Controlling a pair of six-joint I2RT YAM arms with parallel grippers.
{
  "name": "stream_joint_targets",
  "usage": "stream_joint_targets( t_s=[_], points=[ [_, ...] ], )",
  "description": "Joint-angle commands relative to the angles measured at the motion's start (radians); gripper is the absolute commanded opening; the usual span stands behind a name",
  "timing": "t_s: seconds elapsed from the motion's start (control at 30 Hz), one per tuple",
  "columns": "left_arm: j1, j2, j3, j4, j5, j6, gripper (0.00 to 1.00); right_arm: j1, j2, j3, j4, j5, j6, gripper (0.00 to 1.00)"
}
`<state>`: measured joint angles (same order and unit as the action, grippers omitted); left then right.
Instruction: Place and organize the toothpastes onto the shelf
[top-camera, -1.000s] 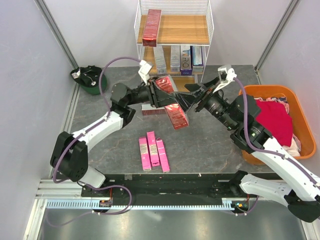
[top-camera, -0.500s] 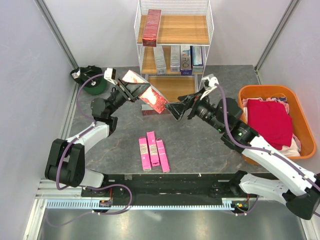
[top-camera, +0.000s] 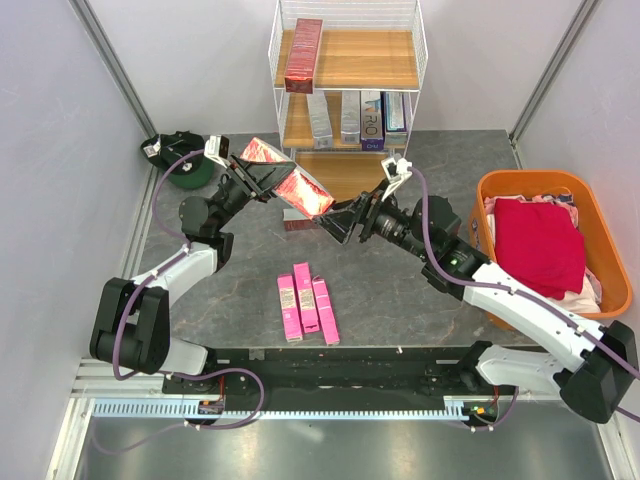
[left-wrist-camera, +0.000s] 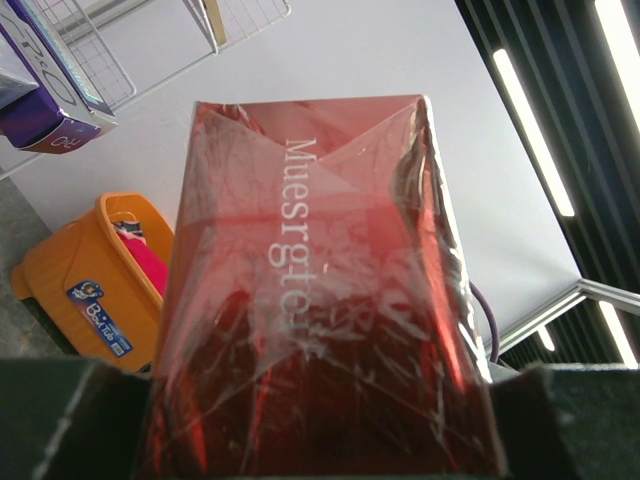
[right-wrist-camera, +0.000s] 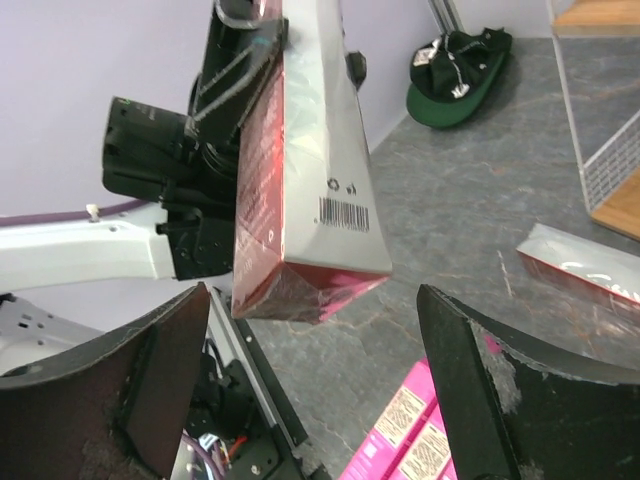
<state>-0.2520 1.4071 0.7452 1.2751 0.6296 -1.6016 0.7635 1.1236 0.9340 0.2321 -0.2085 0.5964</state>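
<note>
My left gripper (top-camera: 262, 176) is shut on a dark red toothpaste box (top-camera: 292, 186), holding it tilted in the air left of the shelf (top-camera: 346, 60). The same box (left-wrist-camera: 320, 280) fills the left wrist view, clamped between the fingers (left-wrist-camera: 60, 420). My right gripper (top-camera: 335, 222) is open just off the box's free end (right-wrist-camera: 310, 285), not touching it. Another dark red box (top-camera: 303, 52) lies on the top board. Several silver, blue and purple boxes (top-camera: 352, 116) stand on the middle board. Three pink boxes (top-camera: 307, 305) lie on the table. A third dark red box (right-wrist-camera: 585, 270) lies near the shelf foot.
An orange tub (top-camera: 590, 210) with red cloth sits at the right edge of the table. A green and black cap (top-camera: 180, 160) lies in the far left corner. Grey walls close in both sides.
The left arm has pulled back to the left and carried the dark red box away from the right gripper. The right gripper has followed leftward with its jaws wide.
</note>
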Motion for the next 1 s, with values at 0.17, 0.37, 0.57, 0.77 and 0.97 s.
stream_joint_targets(
  t_s=[0.17, 0.37, 0.57, 0.77, 0.97],
  points=[
    [0.002, -0.014, 0.040, 0.369, -0.007, -0.050, 0.42, -0.026, 0.051, -0.014, 0.222, -0.063, 0.124, 0.85],
    [0.002, -0.014, 0.037, 0.369, -0.004, -0.052, 0.42, -0.029, 0.096, -0.023, 0.294, -0.083, 0.178, 0.61],
    [0.002, -0.020, 0.037, 0.363, 0.038, -0.035, 0.55, -0.036, 0.081, -0.018, 0.293, -0.080, 0.187, 0.38],
    [0.029, -0.085, -0.001, 0.195, 0.079, 0.051, 0.94, -0.064, 0.015, -0.014, 0.205, -0.039, 0.197, 0.31],
    [0.062, -0.192, 0.019, -0.191, 0.124, 0.268, 0.99, -0.119, -0.067, -0.006, 0.073, 0.041, 0.204, 0.25]
  ],
)
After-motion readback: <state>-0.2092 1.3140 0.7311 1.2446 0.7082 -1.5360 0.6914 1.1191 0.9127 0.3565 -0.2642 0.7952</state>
